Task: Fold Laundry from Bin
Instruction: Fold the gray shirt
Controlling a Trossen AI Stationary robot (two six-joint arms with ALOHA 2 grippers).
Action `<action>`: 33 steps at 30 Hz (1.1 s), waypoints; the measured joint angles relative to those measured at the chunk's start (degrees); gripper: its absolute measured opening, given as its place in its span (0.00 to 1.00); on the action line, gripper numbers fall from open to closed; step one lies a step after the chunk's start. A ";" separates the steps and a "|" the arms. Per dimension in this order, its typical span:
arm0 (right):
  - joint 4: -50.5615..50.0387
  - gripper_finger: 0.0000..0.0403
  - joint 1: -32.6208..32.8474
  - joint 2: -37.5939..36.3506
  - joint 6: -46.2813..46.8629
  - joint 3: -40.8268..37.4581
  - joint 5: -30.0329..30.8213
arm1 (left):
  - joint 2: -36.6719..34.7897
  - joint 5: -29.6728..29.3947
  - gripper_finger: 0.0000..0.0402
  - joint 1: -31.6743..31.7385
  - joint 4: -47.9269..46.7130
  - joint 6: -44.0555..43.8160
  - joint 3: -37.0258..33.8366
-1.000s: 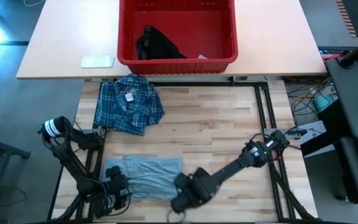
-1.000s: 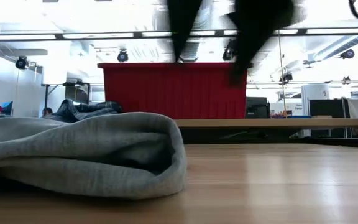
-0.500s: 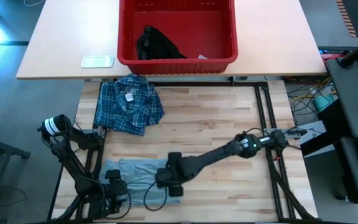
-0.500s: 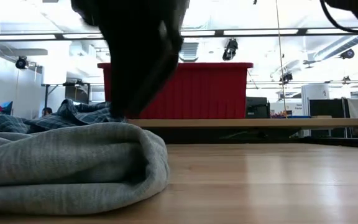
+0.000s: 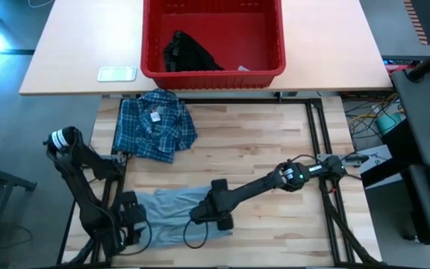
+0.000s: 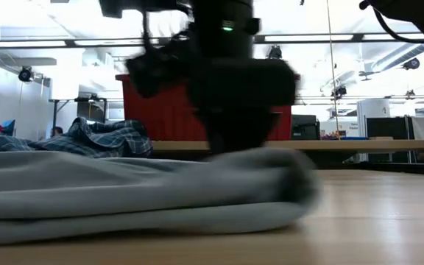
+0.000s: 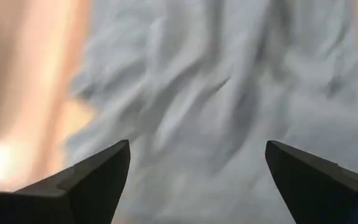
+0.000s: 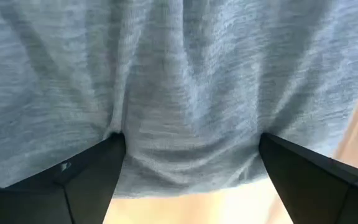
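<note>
The grey T-shirt [image 5: 176,217] is lying at the desk's [image 5: 260,157] six o'clock edge — the left gripper [image 5: 129,223] and right gripper [image 5: 213,217], both spread wide, are over its nine o'clock end and down on its three o'clock end.

- Grey T-shirt [image 5: 172,218]: plain light grey, near edge of the table.
- Plaid shirt [image 5: 154,125]: blue-and-white check, far left of the table.
- Bin [image 5: 213,73]: solid red walls and rim, far side.
- Black garment [image 5: 188,52]: uniform black, inside the bin.
- Table [image 5: 260,142]: pale wooden planks with lengthwise grain.
- Left gripper [image 5: 128,222] and right gripper [image 5: 209,218]: dark, near black.
</note>
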 joint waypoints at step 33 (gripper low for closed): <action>-7.70 0.91 -6.84 -20.03 -5.72 -24.75 6.16 | -10.96 -8.63 0.88 34.30 32.67 33.54 -14.19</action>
